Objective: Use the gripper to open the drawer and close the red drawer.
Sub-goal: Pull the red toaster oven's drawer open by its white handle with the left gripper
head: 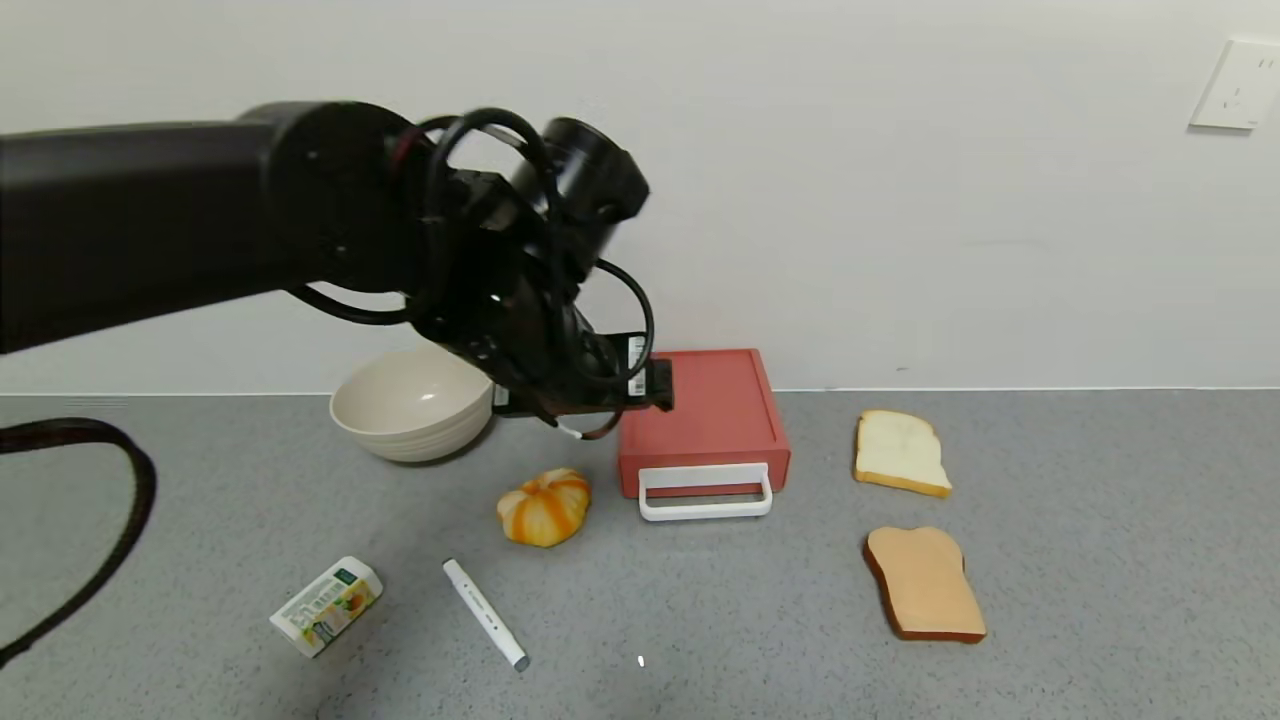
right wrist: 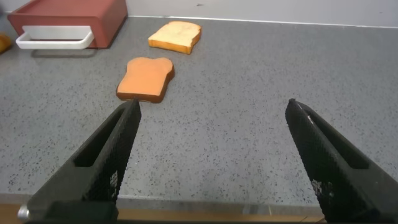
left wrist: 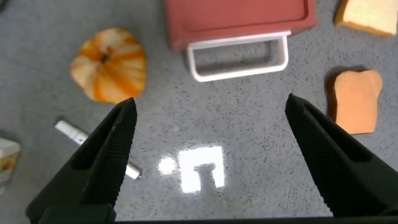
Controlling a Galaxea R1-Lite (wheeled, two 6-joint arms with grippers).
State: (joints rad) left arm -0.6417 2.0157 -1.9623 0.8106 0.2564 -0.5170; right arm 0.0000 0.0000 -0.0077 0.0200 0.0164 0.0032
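Observation:
The coral-red drawer (head: 705, 410) lies flat against the back wall, its tray front flush with the box and its white loop handle (head: 705, 491) facing me. My left gripper (head: 640, 385) hangs in the air in front of the drawer. In the left wrist view the left gripper (left wrist: 211, 106) is open and empty, above bare table just in front of the handle (left wrist: 239, 56) and drawer (left wrist: 236, 18). My right gripper (right wrist: 211, 109) is open and empty low over the table's front edge, out of the head view, far from the drawer (right wrist: 68, 15).
A cream bowl (head: 412, 405) stands left of the drawer. An orange pumpkin (head: 545, 507), a white marker (head: 485, 613) and a small carton (head: 327, 605) lie in front left. A white bread slice (head: 900, 452) and a toast slice (head: 925, 583) lie right.

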